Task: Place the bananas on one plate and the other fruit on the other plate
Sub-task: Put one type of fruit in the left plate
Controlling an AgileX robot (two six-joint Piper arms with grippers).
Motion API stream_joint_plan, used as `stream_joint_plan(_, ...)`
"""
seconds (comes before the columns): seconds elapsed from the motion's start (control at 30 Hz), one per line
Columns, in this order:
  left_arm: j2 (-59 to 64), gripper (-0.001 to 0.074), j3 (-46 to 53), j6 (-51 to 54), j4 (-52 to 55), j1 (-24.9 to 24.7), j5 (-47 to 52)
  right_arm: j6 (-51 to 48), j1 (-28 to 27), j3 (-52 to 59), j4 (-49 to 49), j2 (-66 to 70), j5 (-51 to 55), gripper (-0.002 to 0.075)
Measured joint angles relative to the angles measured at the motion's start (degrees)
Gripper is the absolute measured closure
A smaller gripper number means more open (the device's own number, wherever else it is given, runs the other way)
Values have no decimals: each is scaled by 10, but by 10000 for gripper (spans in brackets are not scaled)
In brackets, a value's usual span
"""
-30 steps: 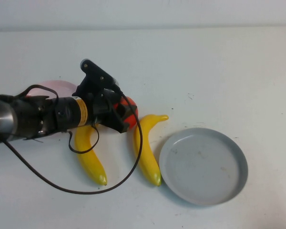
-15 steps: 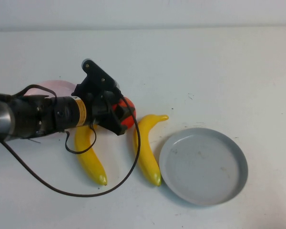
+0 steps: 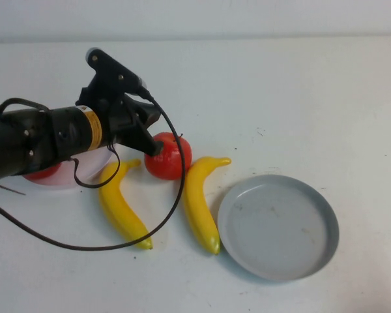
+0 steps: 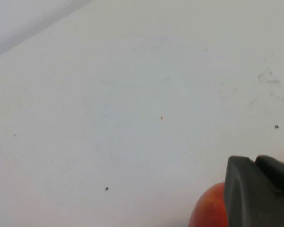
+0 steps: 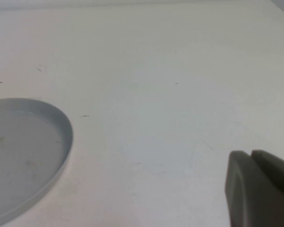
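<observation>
no writing anywhere. the left gripper (image 3: 150,140) hangs just left of one apple (image 3: 169,156); its jaw state i cannot tell. the arm hides most of the pink plate (image 3: 68,177) and second apple (image 3: 42,173). two bananas (image 3: 199,202) lie beside the grey plate (image 3: 278,226). the right gripper (image 5: 258,189) looks closed.
</observation>
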Motion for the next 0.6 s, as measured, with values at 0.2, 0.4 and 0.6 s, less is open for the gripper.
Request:
stream_joint_plan(0.2,-3,686,-4,-25,28,4,-23,0,0,0,0,0,0,744)
stream_joint_plan(0.4,-3,202,-4,-70,50,4,-30,0,0,0,0,0,0,744)
stream_joint_plan(0.6,14,67,-5,-62,74,4,-49,0,0,0,0,0,0,744)
